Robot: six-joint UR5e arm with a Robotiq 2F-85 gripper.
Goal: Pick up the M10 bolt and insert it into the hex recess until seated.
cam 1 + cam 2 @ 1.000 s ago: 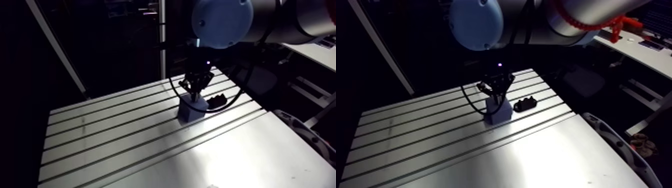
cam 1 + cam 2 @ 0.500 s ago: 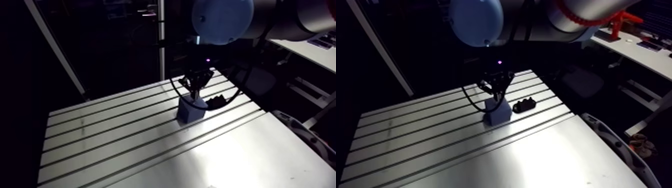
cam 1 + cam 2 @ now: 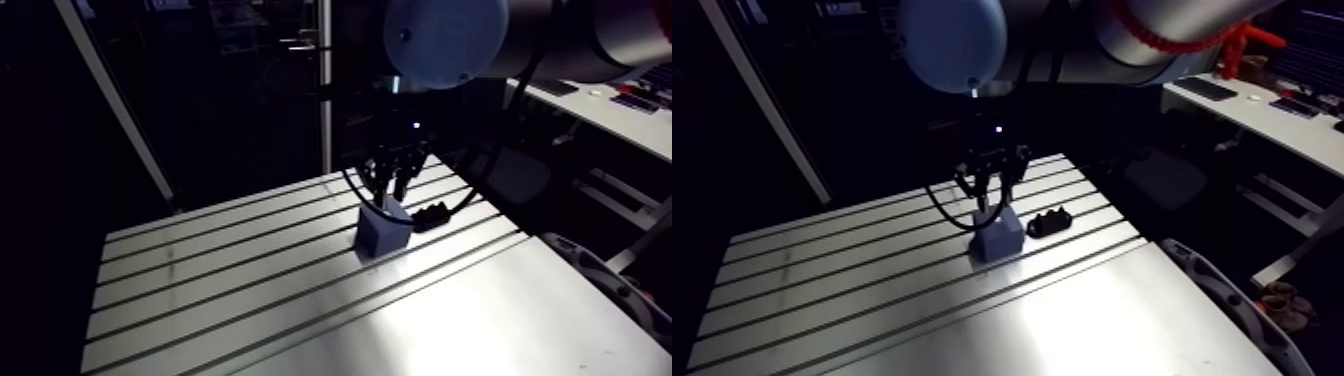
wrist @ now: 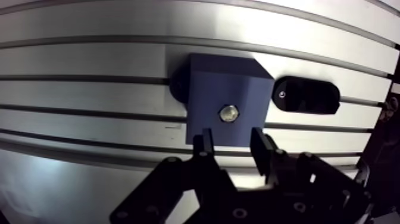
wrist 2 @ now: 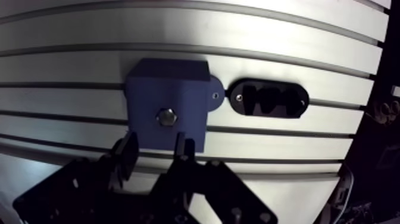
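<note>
Directly below your wrist camera, the gripper [image 4: 232, 143] points straight down at the slotted aluminium table [image 4: 89, 59]. Its two black fingers [image 4: 205, 149] stand apart with nothing between them, so the hand is released and empty. The fingertips frame the near edge of a dark blue block [image 4: 208, 83] that sits on the table across two of its slots.

The M10 bolt [image 4: 228, 113] is in that block. Its small metal hex head shows in the middle of the block's upper face, just ahead of the gap between the fingers and apart from both. You see only the head; the shank is hidden inside the block, and how deep it sits cannot be judged.

Just beside the block lies a black oblong holder [image 4: 306, 95] with rounded ends, a small screw at the end nearest the block, and dark hollows along its length. Whether it touches the block's rounded tab is unclear.

From the arm view, the wrist drops vertically from under a large light-blue joint cap [image 3: 445, 40]. The gripper hangs just over the top of the block, with the black holder on the table beside it. At that distance the fingers are small and dark, and their gap cannot be read. The arm's upper link is cut off by the frame's edge, and in the wrist view the gripper's body is cut off likewise.
</note>
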